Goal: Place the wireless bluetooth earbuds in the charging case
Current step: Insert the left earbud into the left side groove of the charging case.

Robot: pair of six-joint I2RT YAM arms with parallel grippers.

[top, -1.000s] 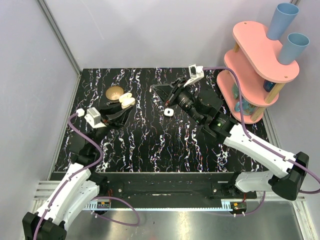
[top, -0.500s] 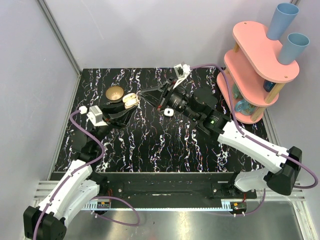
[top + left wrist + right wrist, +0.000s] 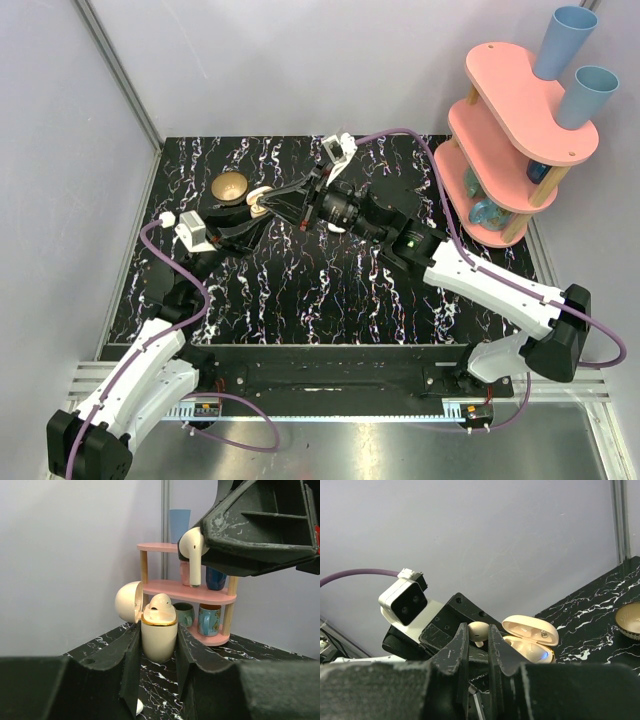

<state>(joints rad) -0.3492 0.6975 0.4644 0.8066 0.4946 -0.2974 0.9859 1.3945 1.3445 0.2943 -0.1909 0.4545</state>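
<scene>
L gripper (image 3: 250, 210) clamps the charging case (image 3: 159, 640) upright, lid (image 3: 127, 601) open, near the brass bowl (image 3: 230, 186); one earbud (image 3: 161, 605) sits in it. R gripper (image 3: 278, 199) pinches the 2nd earbud (image 3: 192, 555), stem down, just above the case, w/o touching it

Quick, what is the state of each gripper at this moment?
The left gripper: shut on the charging case, whose lid is open.
The right gripper: shut on one earbud.

Two white comma-shaped plastic earbuds (image 3: 192, 555), one white clamshell charging case (image 3: 159, 637). One brass-coloured round bowl (image 3: 230, 186); two blue cups (image 3: 563, 40).
</scene>
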